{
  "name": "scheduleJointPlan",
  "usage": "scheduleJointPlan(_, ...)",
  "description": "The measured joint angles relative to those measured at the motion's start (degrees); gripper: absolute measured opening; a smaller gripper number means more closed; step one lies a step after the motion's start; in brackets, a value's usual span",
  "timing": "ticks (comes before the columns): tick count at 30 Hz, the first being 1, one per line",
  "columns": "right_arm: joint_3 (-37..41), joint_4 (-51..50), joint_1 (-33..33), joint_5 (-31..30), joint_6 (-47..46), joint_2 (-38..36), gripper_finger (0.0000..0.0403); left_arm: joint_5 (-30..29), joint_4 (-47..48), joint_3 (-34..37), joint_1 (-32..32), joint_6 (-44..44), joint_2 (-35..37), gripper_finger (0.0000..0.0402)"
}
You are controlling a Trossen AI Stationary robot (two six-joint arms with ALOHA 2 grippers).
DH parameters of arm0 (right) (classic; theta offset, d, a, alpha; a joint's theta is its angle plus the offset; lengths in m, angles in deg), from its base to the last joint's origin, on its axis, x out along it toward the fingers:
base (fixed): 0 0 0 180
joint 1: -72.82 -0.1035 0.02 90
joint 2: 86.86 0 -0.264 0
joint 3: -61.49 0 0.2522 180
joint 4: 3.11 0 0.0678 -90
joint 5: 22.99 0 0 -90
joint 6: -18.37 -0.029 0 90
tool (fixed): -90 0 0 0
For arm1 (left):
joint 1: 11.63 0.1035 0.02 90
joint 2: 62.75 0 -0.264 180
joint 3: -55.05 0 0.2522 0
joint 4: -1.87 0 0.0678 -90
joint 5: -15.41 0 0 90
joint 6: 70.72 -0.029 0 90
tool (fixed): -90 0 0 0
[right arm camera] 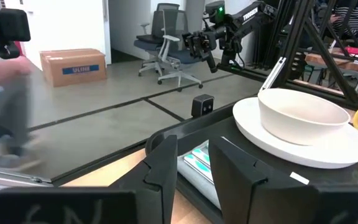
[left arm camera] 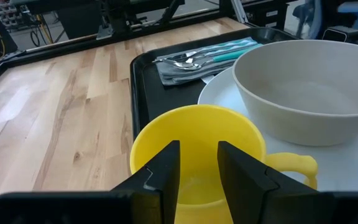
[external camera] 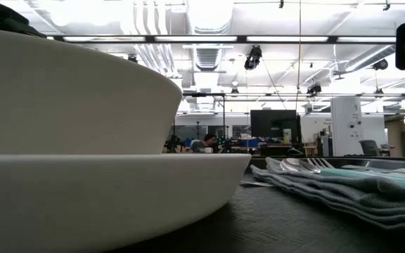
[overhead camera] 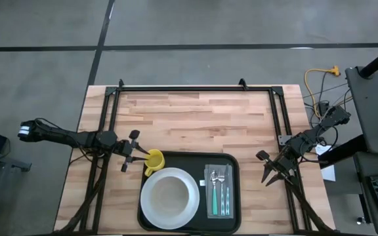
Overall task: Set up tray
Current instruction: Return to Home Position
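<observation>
My pale wooden tabletop (overhead camera: 195, 118) stands on a grey concrete floor (overhead camera: 241, 23) crossed by dark seam lines. Off its right edge a yellow cable (overhead camera: 321, 77) loops over the floor beside a dark desk (overhead camera: 373, 92). Looking level across the room, I see an open ceiling (external camera: 209, 28) of white ducts and pipes under bright strip lights. Far back there is a dark screen (external camera: 273, 125) with a white cabinet (external camera: 350, 123) to its right, and a person (external camera: 207, 140) sits in the distance. Out past the near edge of the table a cardboard box (right arm camera: 73, 66) sits on the floor by a white wall (right arm camera: 55, 25), with grey office chairs (right arm camera: 166, 46) near it and a blurred person (right arm camera: 8, 118) close by.
</observation>
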Motion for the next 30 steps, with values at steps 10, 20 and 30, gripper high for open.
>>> scheduleJointPlan(10,0.0,0.0,0.0,0.0,0.0,0.0,0.0072,0.0,0.0,0.0,0.0,0.0,0.0,0.0094)
scheduleJointPlan(20,0.0,0.0,0.0,0.0,0.0,0.0,0.0075,0.0,0.0,0.0,0.0,0.0,0.0,0.0094)
scheduleJointPlan(30,0.0,0.0,0.0,0.0,0.0,0.0,0.0087,0.0,0.0,0.0,0.0,0.0,0.0,0.0094)
